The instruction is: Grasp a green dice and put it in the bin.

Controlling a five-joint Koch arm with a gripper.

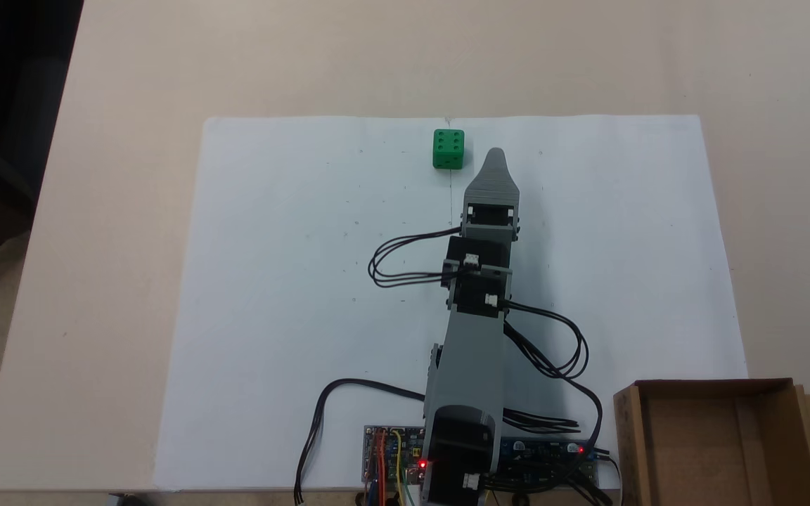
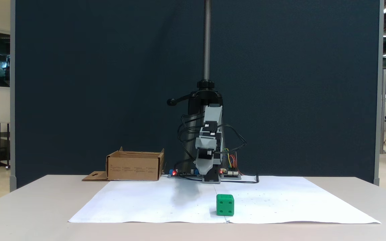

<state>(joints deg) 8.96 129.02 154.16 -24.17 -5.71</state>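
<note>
One green dice [image 1: 448, 149] rests on the white sheet [image 1: 292, 281] just beyond my hand [image 1: 495, 156], slightly aside; hand aloft for approach, jaw opening unclear; bin [image 1: 721, 450] far behind.

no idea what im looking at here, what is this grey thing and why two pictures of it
The grey thing is a small robot arm with a gripper at its tip. Two still cameras film the same moment: one looks down from above, the other faces the arm from across the table. On the table lies a white sheet with a green dice on it, close beside the gripper and not held. A cardboard bin stands near the arm's base. Whether the gripper is open cannot be told.
</note>
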